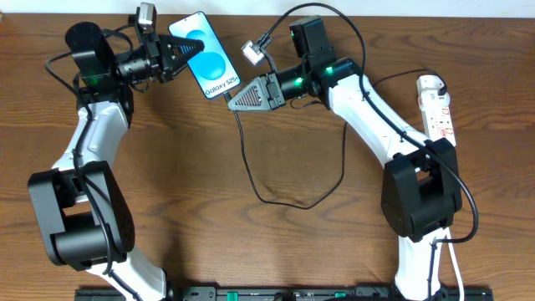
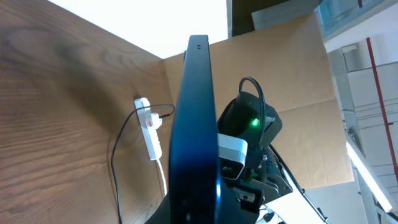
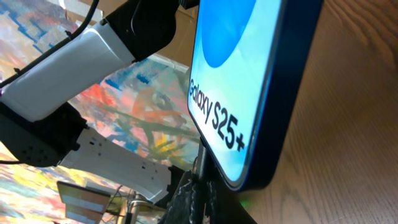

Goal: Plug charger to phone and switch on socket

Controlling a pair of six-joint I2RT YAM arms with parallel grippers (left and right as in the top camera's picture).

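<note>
The left gripper (image 1: 191,50) clamps the phone (image 1: 216,65); the right gripper (image 1: 233,99) pinches the charger (image 1: 244,146) (plug tip hidden at phone's end).

Table (image 1: 251,242) brown wood grain, smooth, low sheen, phone (image 1: 205,54) glossy glass screen, dark satin frame (edge reflective), charger cable (image 1: 246,155) matt black sheath, socket (image 1: 439,104) smooth white plastic, right arm shell (image 1: 368,109) glossy white plastic, joints matt black.
</note>
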